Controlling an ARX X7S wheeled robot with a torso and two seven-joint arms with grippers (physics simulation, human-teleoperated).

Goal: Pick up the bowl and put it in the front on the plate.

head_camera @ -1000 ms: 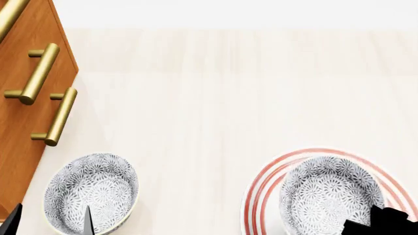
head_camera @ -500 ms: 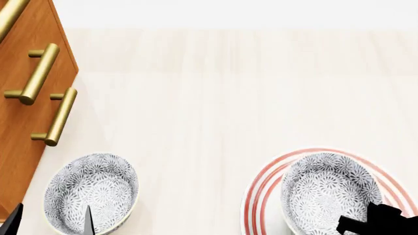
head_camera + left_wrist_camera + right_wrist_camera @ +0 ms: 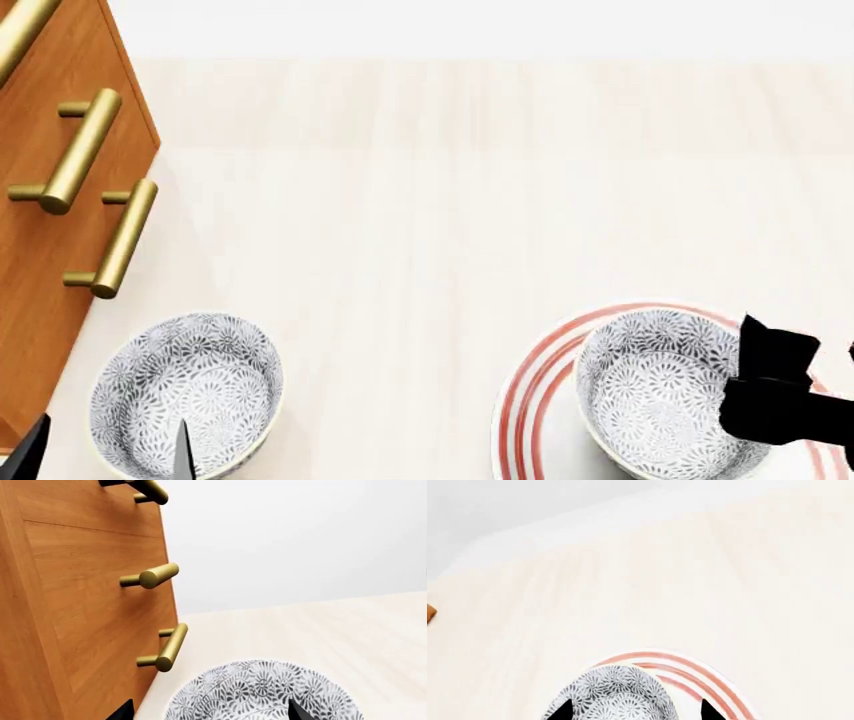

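Resting on the red-ringed plate, the bowl is seen with wide bare counter beyond. Right gripper fingers are spread astride it. A second bowl and cabinet crowd the left gripper, fingers spread.

plate cut by frame edge; right gripper jaws partly visible

Head cam: high, steep downward look over table. Left wrist cam: low, close, facing cabinet and wall; shares left bowl and handles with head view. Right wrist cam: low, forward-facing; shares plate and bowl.
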